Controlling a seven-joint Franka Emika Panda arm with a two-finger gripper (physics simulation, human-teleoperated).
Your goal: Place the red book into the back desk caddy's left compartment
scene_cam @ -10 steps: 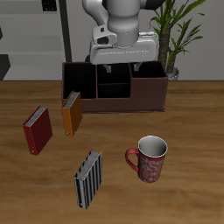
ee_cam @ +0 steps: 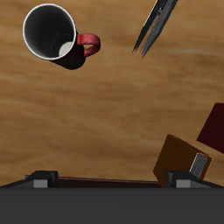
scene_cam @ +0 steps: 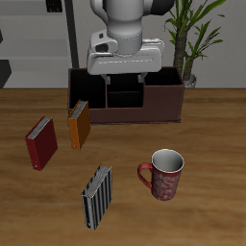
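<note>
Well, the gripper (scene_cam: 123,79) hangs high over the back desk caddy (scene_cam: 163,104), near the desk's back edge, and it carries nothing. Its 2 fingers (scene_cam: 104,84) drop down apart from each other above the caddy's dividers, jaws spread, nothing between them. The red book (scene_cam: 40,142) is well apart from the hand, standing upright on the wood nearer the desk's front edge than the caddy and out toward the side edge beyond the caddy's end. Just beside it, slightly farther back, stands the orange-brown book (scene_cam: 80,124), close to the caddy's front wall. The left compartment (scene_cam: 87,92) is the tall, dark end section of the caddy, the end nearest those 2 books. Closer to the front edge, the grey-black striped book (scene_cam: 96,196) stands on the desk, and the red patterned mug (scene_cam: 163,174) stands upright nearby. In the wrist view the mug (ee_cam: 54,35) shows its dark inside, the striped book (ee_cam: 156,24) appears edge-on, the orange-brown book (ee_cam: 182,157) sits near the gripper's body, and only a corner of the red book (ee_cam: 214,128) shows at the frame's edge.
</note>
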